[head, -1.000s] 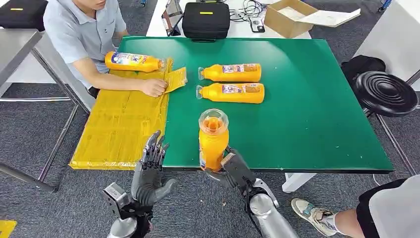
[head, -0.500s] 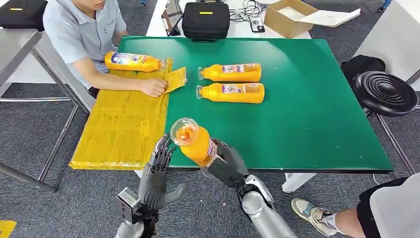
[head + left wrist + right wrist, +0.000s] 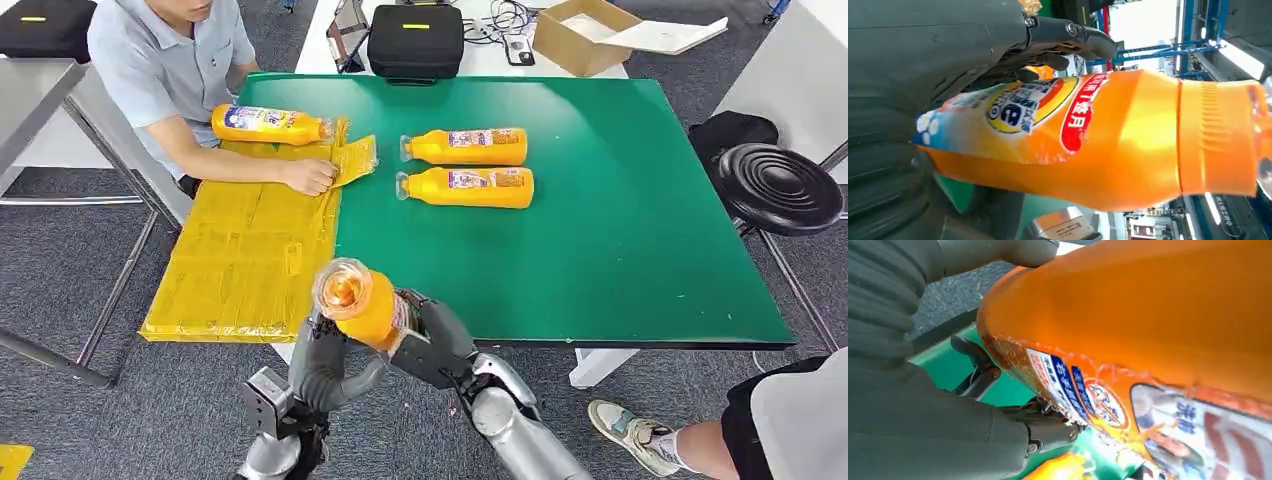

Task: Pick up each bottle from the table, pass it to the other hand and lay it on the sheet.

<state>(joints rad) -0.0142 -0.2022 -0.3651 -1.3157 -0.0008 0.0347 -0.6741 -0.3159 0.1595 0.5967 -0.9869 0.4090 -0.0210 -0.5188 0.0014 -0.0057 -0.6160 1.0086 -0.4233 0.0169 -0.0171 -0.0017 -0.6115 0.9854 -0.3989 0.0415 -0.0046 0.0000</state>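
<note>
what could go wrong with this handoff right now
1. The bottle hangs past the table edge between the right hand and left hand; if the right lets go before the left grips, it likely drops to the floor.
2. The person's hand rests on the sheet, which could crowd the laying spot.

**A robot test room in a lab or office**

Grey carpet floor (image 3: 60,250), a green mat-topped table (image 3: 620,200), a black equipment case (image 3: 415,40), loose cables (image 3: 500,18) and an open cardboard box (image 3: 585,35) on a white desk, a black stool (image 3: 780,188); people sit alongside.
</note>
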